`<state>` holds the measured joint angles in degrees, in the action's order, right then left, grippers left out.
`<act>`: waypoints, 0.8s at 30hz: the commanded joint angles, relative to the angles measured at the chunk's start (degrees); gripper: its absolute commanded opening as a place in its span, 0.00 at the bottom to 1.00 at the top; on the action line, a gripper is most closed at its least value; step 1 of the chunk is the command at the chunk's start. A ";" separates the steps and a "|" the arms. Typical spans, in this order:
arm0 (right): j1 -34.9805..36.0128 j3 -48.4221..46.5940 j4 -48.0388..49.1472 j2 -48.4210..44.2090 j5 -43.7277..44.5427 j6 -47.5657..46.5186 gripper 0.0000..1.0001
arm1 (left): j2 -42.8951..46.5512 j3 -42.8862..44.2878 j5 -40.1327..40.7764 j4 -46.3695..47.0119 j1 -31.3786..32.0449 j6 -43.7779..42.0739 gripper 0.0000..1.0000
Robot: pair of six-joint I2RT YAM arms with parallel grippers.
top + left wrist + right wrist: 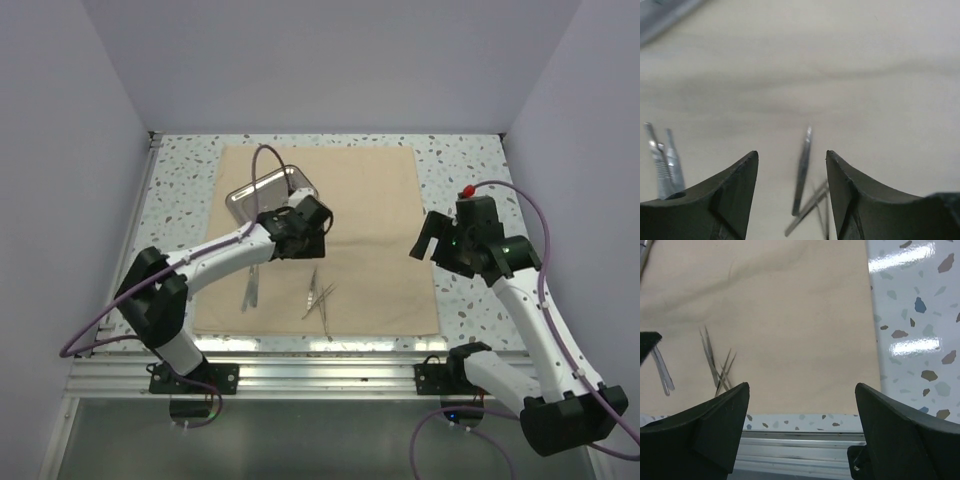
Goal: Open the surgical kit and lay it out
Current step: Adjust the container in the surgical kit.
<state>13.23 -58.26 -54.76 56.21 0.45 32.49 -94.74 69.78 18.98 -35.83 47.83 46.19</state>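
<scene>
Closest to the near edge of the table (470, 170), on the flat-spread cloth (370, 230), lies a tangle of thin instruments (320, 296). Two scalpel handles lie to its left. Just beyond the tangle the left gripper (792, 156) hangs over the cloth, its jaws spread with nothing between them. One slim piece lies in line with the gap. The right gripper (802, 386) hovers at the cloth's right edge, jaws spread wide and empty. Farther off, toward the far left corner, sits the steel tray (272, 190). The cloth looks opened, so the step in hand is probably separating the crossed pieces. The left gripper should come straight down on the piece lying clearest and pinch it mid-length. It should then lift without dragging the neighbours and set the piece apart, parallel to the scalpel handles.
</scene>
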 commanded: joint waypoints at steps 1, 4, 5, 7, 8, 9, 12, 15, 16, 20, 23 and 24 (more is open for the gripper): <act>0.21 -5.28 2.38 1.62 -1.50 -0.94 0.90 | 4.21 0.89 1.25 1.28 -12.54 -6.54 0.61; 0.39 -8.35 4.13 5.48 -2.47 -0.85 0.90 | 1.59 1.84 -1.39 3.05 -21.18 -10.68 0.59; 0.30 -9.23 4.92 6.45 -2.82 -0.85 0.90 | -1.12 2.55 -1.75 3.31 -22.68 -11.47 0.57; 0.39 -11.96 5.72 9.52 -2.91 -0.67 0.90 | -4.30 4.91 -2.80 4.54 -26.03 -13.67 0.56; 0.30 -12.83 5.89 10.84 -2.73 -0.67 0.90 | -7.62 5.89 -3.25 5.15 -26.91 -14.46 0.56; 0.30 -14.50 6.24 11.90 -2.73 -0.85 0.90 | -9.48 7.03 -3.77 5.77 -28.22 -15.25 0.55; 0.56 -17.76 6.77 16.29 -2.56 -1.11 0.90 | -16.69 12.30 -5.62 6.56 -29.99 -16.05 0.53; 0.92 -20.74 7.74 20.95 -2.82 -1.20 0.90 | -23.11 18.01 -7.29 7.00 -31.22 -16.49 0.52; 1.00 -21.45 7.92 22.09 -2.82 -1.20 0.90 | -24.78 21.07 -7.47 6.75 -31.48 -16.57 0.52; 2.15 -26.71 8.01 29.55 -2.38 -1.73 0.89 | -32.77 28.03 -8.17 6.39 -32.89 -17.80 0.51; 2.41 -29.27 7.65 32.73 -1.77 -1.99 0.89 | -37.69 32.78 -8.00 4.99 -33.95 -18.94 0.50; 2.50 -30.85 7.57 34.74 -1.59 -2.25 0.89 | -38.84 33.75 -7.74 4.38 -34.38 -19.73 0.50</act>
<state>15.35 -84.60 -48.23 88.47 -1.06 31.75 -128.35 100.60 12.10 -30.65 15.14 29.21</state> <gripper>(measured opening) 0.895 0.500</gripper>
